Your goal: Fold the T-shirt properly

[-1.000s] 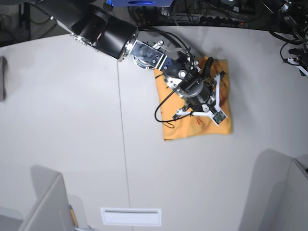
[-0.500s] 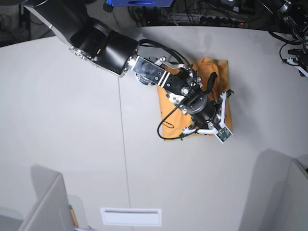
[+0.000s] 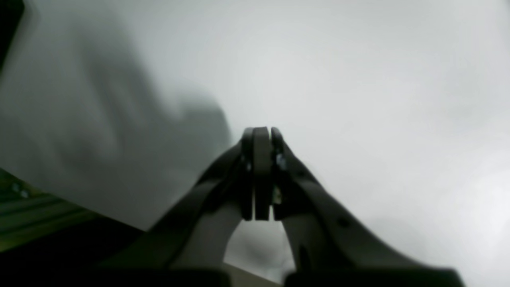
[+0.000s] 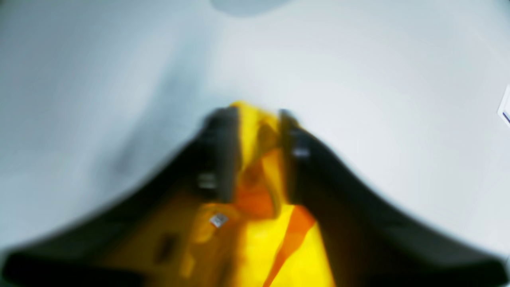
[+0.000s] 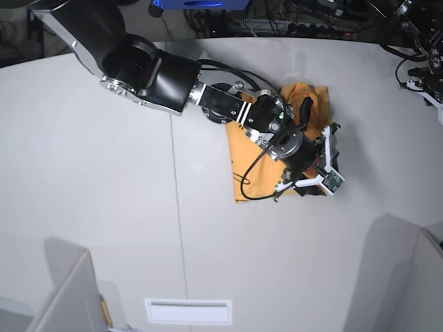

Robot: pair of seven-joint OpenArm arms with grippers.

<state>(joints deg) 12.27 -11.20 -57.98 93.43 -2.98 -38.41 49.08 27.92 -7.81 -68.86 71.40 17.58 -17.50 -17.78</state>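
I have the right pincer [image 4: 255, 119] down over the far right edge of the T-shirt [image 5: 243, 155], which lies on the white table [image 5: 90, 173] as a loose, rumpled orange spread, not yet folded into a neat block. From the wrist view its jaws stand apart with a ridge of yellow-orange cloth bunched up between them; whether the cloth is pinched or merely lying in the gap I cannot tell, because the picture is smeared. I read this as an early stage — the shirt is still being handled and straightened.

The next move, as I judge it, calls for straightening the cloth further before a fold is laid, then a check that the edges line up.

The left pincer [image 3: 261, 131] is clenched on nothing, its tips pressed together above bare table; in the overhead view it sits at the far right rim, well apart from the shirt, and is mostly cut off.

Much is hidden: the arm and its camera bracket cover the whole right half of the shirt beneath the pincer, so I cannot see how the edge lies — only the part left of and behind the pincer shows.
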